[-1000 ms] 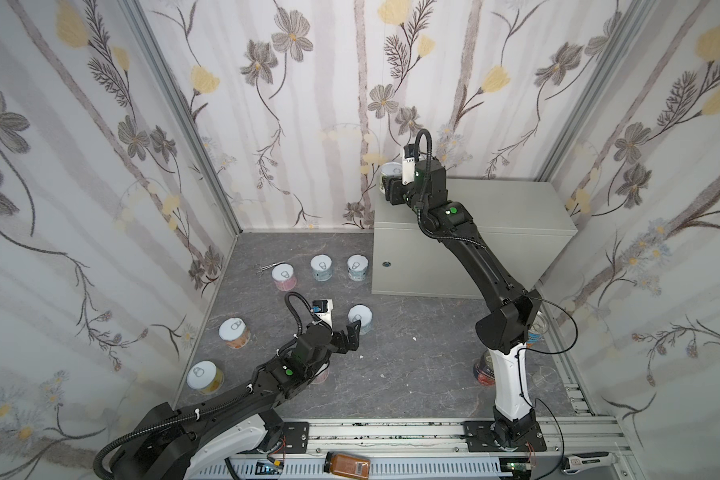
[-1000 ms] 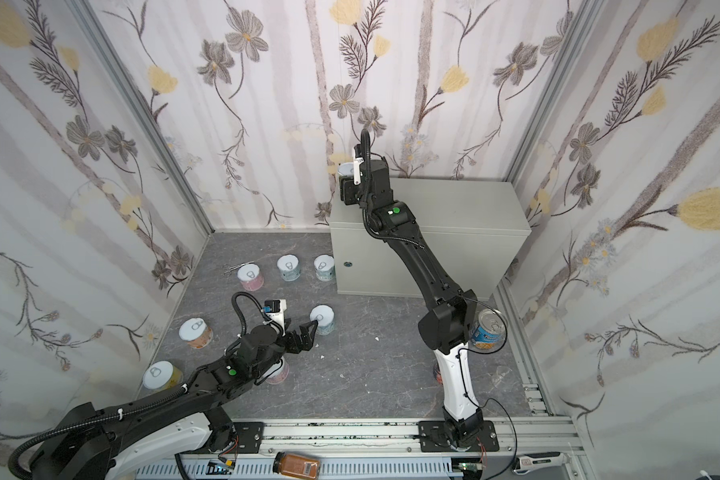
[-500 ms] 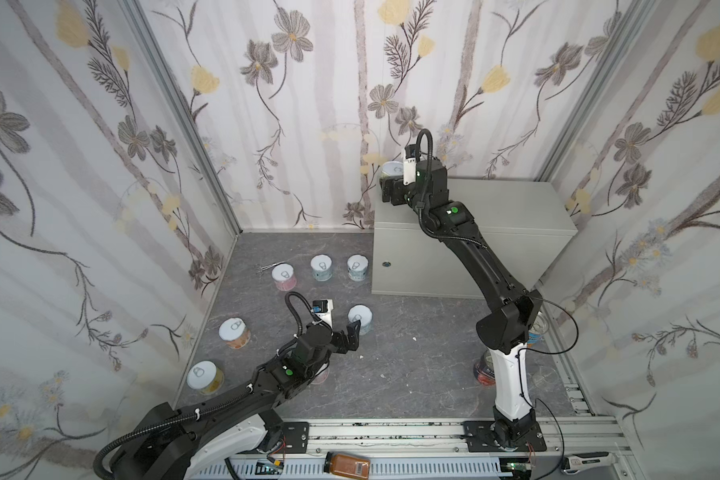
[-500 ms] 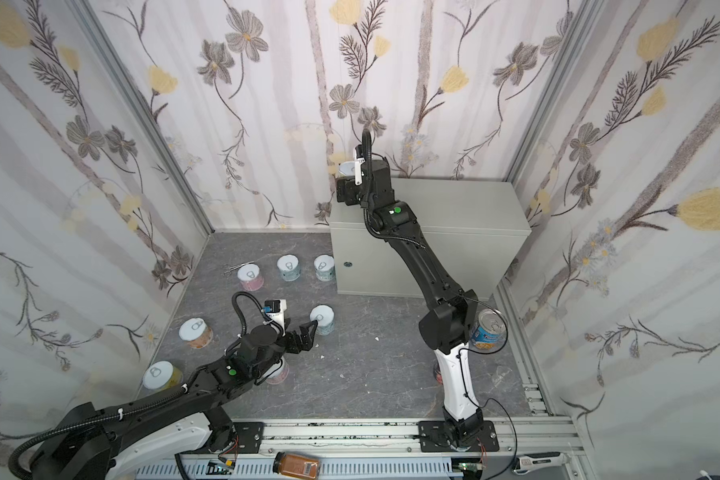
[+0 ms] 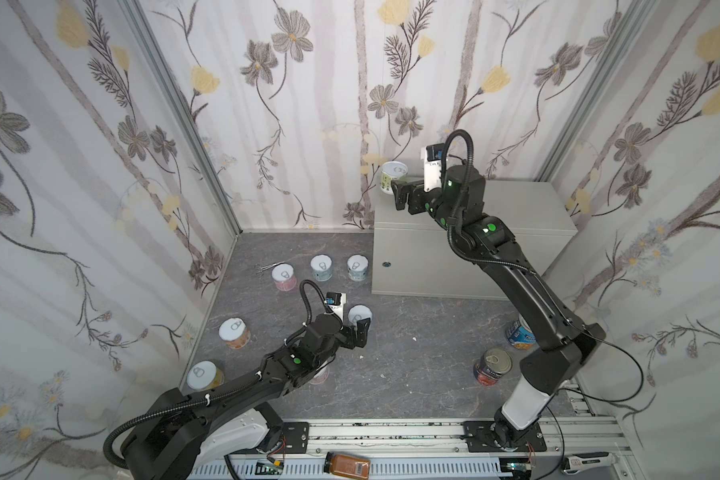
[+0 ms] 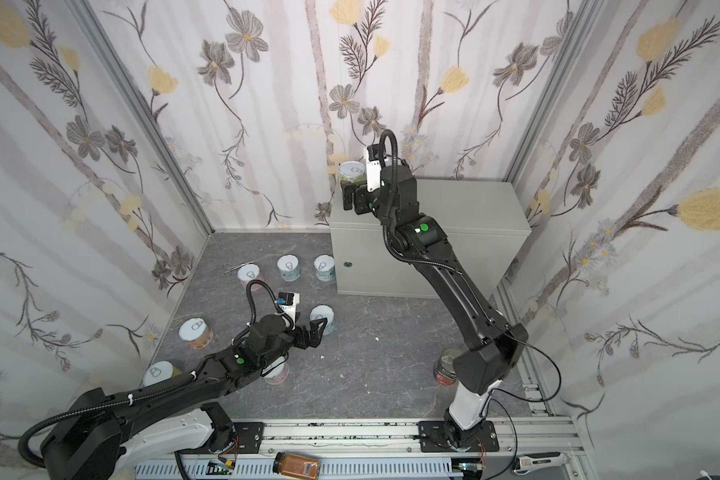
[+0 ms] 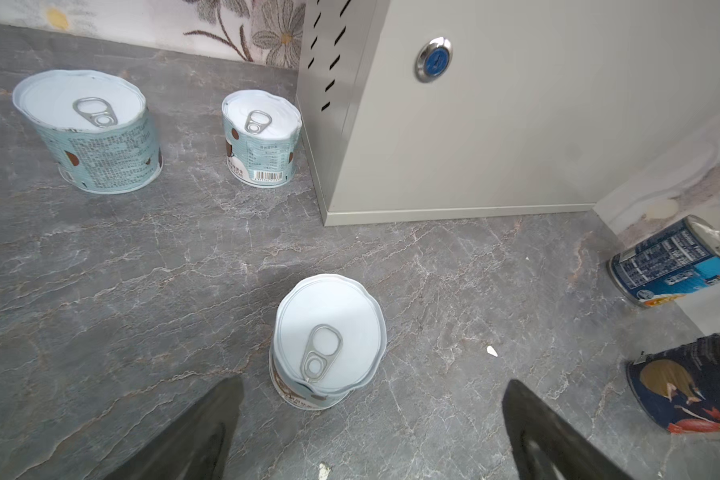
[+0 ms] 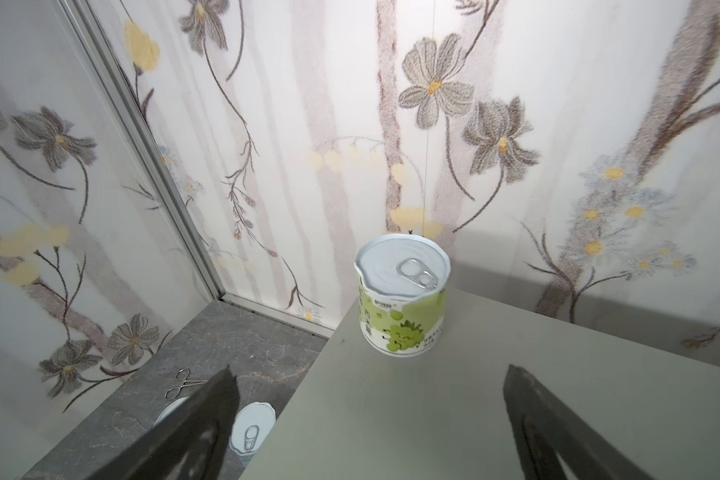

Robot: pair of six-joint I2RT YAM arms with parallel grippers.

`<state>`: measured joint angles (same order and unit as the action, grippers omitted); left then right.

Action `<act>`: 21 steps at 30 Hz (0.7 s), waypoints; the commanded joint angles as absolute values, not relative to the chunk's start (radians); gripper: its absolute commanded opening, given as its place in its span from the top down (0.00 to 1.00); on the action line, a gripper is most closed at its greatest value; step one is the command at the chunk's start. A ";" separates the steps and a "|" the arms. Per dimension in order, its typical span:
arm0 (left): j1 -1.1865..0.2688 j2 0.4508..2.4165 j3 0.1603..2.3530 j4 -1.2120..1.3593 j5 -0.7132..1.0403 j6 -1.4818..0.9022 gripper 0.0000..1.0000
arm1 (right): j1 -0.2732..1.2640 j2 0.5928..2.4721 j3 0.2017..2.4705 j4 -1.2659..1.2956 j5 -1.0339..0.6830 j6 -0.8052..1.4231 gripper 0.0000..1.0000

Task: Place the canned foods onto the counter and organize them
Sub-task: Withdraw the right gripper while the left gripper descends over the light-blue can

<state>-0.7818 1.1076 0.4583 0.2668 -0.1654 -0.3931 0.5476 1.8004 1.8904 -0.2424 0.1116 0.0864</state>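
A green-labelled can (image 8: 402, 297) stands upright on the back left corner of the counter (image 5: 516, 208), seen in both top views (image 6: 352, 174). My right gripper (image 8: 368, 374) is open just short of it, with nothing between its fingers and the can clear of them. Low over the floor, my left gripper (image 7: 371, 382) is open with a pale blue can (image 7: 329, 336) standing just ahead of its fingertips, apart from them. Several more cans stand on the floor: three (image 5: 321, 267) near the counter's front, two (image 5: 234, 332) at the left, and a tomato can (image 5: 492, 365) and a blue can (image 5: 518, 334) by the right arm's base.
Small metal scissors (image 5: 267, 268) lie on the floor near the pink can (image 5: 284, 277). Another pink can (image 5: 319, 376) sits partly under my left arm. An amber jar (image 5: 347, 463) lies on the front rail. Flowered walls close in on three sides.
My right gripper has opened and let go of the green can, which now stands alone on the counter. The left arm has moved slightly to the right.
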 commanded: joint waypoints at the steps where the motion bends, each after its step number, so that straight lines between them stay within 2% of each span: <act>1: -0.784 1.132 0.478 0.221 -0.224 -0.393 0.00 | 0.550 1.647 1.699 -0.074 0.125 0.077 0.00; 11: -0.784 1.136 0.426 0.339 -0.238 -0.272 0.00 | 0.551 1.101 1.114 0.075 0.120 0.178 0.00; 21: -0.825 1.254 0.413 0.460 -0.293 -0.236 0.00 | 0.555 0.849 0.849 0.069 0.061 0.247 0.00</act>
